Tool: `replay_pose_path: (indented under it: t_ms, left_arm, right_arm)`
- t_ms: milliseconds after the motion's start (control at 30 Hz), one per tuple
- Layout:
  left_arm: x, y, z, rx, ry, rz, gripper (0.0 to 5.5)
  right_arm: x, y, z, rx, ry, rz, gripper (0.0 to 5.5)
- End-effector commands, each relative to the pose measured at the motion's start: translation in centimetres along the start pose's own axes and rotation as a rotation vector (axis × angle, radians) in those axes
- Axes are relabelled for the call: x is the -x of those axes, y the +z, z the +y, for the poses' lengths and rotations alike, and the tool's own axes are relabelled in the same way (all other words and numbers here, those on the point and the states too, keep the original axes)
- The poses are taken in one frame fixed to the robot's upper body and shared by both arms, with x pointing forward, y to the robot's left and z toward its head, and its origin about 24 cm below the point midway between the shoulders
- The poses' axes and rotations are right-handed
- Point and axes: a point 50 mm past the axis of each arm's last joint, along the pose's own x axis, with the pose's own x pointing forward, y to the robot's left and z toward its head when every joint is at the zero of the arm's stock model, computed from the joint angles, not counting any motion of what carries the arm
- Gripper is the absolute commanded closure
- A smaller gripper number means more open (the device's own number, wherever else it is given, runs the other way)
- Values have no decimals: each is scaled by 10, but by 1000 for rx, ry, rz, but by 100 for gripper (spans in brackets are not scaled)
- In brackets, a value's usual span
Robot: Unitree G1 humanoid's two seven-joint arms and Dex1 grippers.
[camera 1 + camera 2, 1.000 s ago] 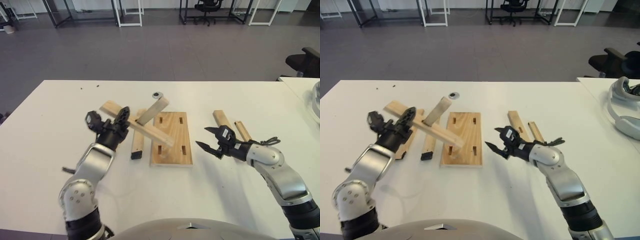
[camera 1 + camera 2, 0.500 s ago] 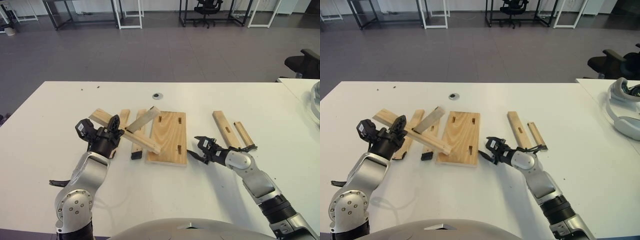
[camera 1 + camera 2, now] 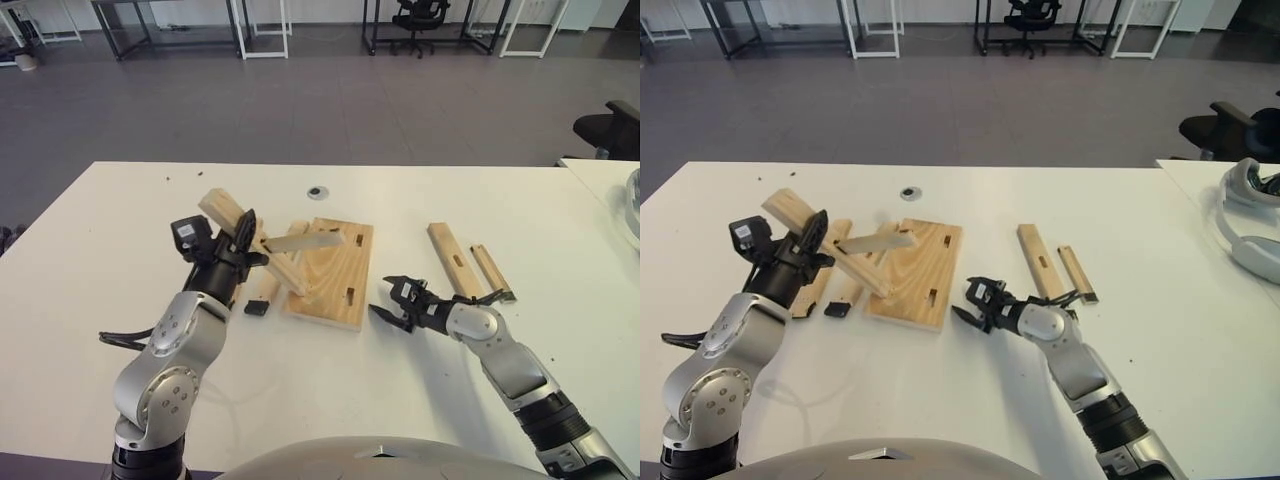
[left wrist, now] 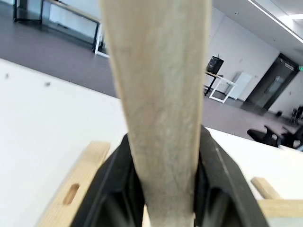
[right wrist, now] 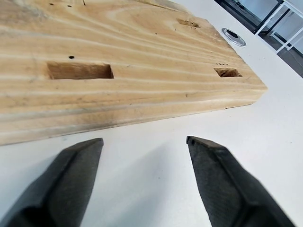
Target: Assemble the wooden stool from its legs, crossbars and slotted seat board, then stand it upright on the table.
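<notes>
In the left wrist view, my left gripper (image 3: 252, 240) is shut on a wooden leg (image 4: 161, 94). That leg (image 3: 222, 208) slants over the table's left-middle, and a crossbar (image 3: 305, 242) sticks out of it over the far left part of the slotted seat board (image 3: 335, 290). The board lies skewed, its left side lying against a loose wooden piece (image 3: 268, 288). My right gripper (image 3: 385, 300) is open just off the board's near right corner, low over the table. Its fingers (image 5: 66, 189) face the board's edge (image 5: 118, 99) without touching it.
Two shorter wooden pieces (image 3: 450, 258) (image 3: 490, 272) lie side by side right of the board, behind my right gripper. A small round metal fitting (image 3: 318, 191) sits in the table beyond the board. A slotted piece (image 4: 71, 198) lies under my left gripper.
My left gripper turned the leg, swinging the crossbar round above the board. The board turned slightly and now sits skewed. My right gripper came down at the board's near right corner.
</notes>
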Motion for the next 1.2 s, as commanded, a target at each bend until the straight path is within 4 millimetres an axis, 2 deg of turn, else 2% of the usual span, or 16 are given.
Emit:
replay_pose_path:
  t_ms: [33,133,300,333,500,533,633,767,900,1000,1100,1133,1200]
  left_arm:
    - [0,-26,9,-197,19,166,448]
    - [4,-35,10,-211,30,223,448]
    - [6,-51,-11,-259,-65,298,448]
    - [4,-50,-14,-263,-71,281,448]
    - [-9,-20,-25,-191,-106,65,448]
    - [-9,-15,-26,-168,-119,36,412]
    - [-6,-3,-29,-34,-181,-35,369]
    - [4,3,-33,105,-329,-11,291]
    - [11,9,-34,221,-425,32,227]
    - [18,25,-40,192,-551,12,178]
    - [19,76,-38,188,-673,-181,160]
    - [17,95,-32,177,-669,-258,160]
    - [6,127,-9,169,-553,-401,160]
  right_arm:
    - [2,3,2,30,7,20,219]
    - [3,7,0,48,-1,20,219]
    - [3,9,-4,65,-20,17,219]
    - [3,8,-4,64,-22,21,219]
    - [5,9,-12,57,-74,14,219]
    - [5,10,-15,59,-88,7,219]
    - [5,13,-22,56,-127,-7,219]
    - [11,8,-33,24,-196,19,219]
    - [20,10,-55,2,-301,14,219]
    - [28,17,-74,-9,-383,-20,219]
    - [36,20,-90,-31,-471,-47,219]
    - [38,20,-94,-38,-500,-53,219]
    - [41,22,-102,-51,-553,-70,219]
